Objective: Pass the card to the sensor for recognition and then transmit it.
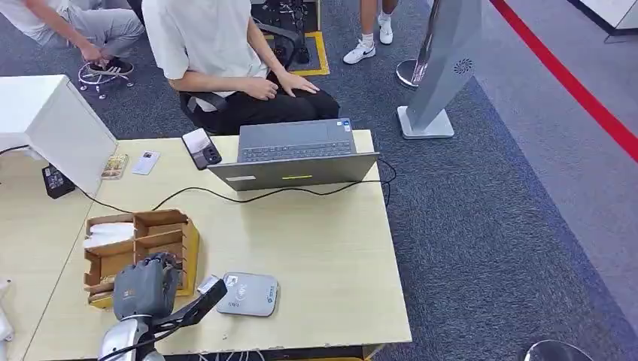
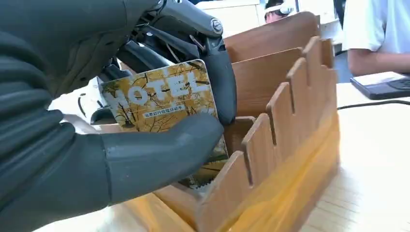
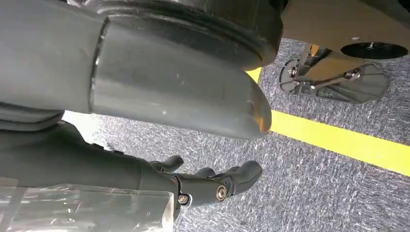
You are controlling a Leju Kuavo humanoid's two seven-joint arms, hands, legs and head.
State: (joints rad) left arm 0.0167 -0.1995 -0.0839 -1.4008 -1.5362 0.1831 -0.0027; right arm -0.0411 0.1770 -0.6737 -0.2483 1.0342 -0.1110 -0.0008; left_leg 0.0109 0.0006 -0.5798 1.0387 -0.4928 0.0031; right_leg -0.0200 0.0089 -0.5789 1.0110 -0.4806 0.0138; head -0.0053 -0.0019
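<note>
My left hand (image 2: 111, 121) is pinching a yellow leaf-patterned HOTEL card (image 2: 159, 101) between thumb and fingers, right over the slotted wooden card holder (image 1: 143, 244) at the near left of the pale wooden table (image 1: 323, 256). The flat grey card sensor pad (image 1: 250, 293) sits just beside the holder, with an open grey laptop (image 1: 295, 154) further back. My right hand (image 3: 159, 106) hangs over grey carpet with a yellow stripe (image 3: 338, 140), fingers loosely apart with nothing in them

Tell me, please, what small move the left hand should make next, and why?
Probably lift straight up: the left hand pinches the hotel card, whose lower edge sits inside the wooden holder. Once clear, the grey sensor lies just beside it.
</note>
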